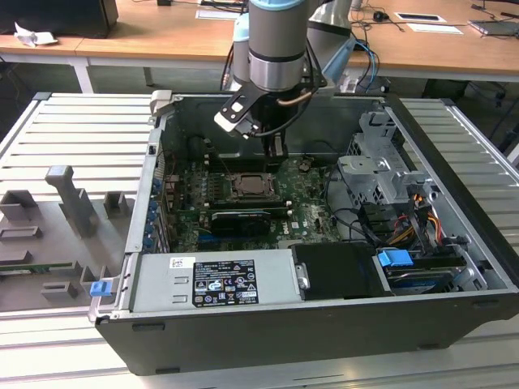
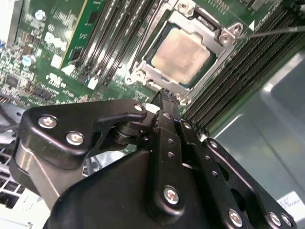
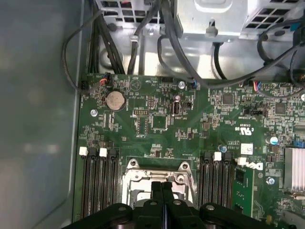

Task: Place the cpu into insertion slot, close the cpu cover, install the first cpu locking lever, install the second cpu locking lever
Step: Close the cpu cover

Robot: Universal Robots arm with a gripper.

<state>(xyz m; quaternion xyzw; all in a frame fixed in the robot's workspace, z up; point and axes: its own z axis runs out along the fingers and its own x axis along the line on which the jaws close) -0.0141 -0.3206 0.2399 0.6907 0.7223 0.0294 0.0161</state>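
Observation:
The cpu (image 2: 181, 55) lies flat in the insertion slot (image 1: 250, 187), its pale metal face showing through the cut-out of the cpu cover (image 2: 148, 71). The silver cover lies down over it. A thin wire lever (image 2: 274, 31) sticks out sideways from one corner of the socket. My gripper (image 2: 165, 95) is shut with nothing between its black fingers. Its tips hang just above the socket's far right corner. In the first wrist view the gripper (image 3: 162, 187) overlaps the cover (image 3: 157, 171). In the exterior view the gripper (image 1: 276, 150) hangs inside the open case, just behind the socket.
Long black memory slots (image 2: 114, 33) flank the socket on both sides. A black card (image 1: 239, 220) stands in front of it, and a drive cage (image 1: 381, 174) with cables at the exterior view's right. The case walls (image 1: 162, 162) enclose the board. A grey fixture tray (image 1: 57, 235) lies outside.

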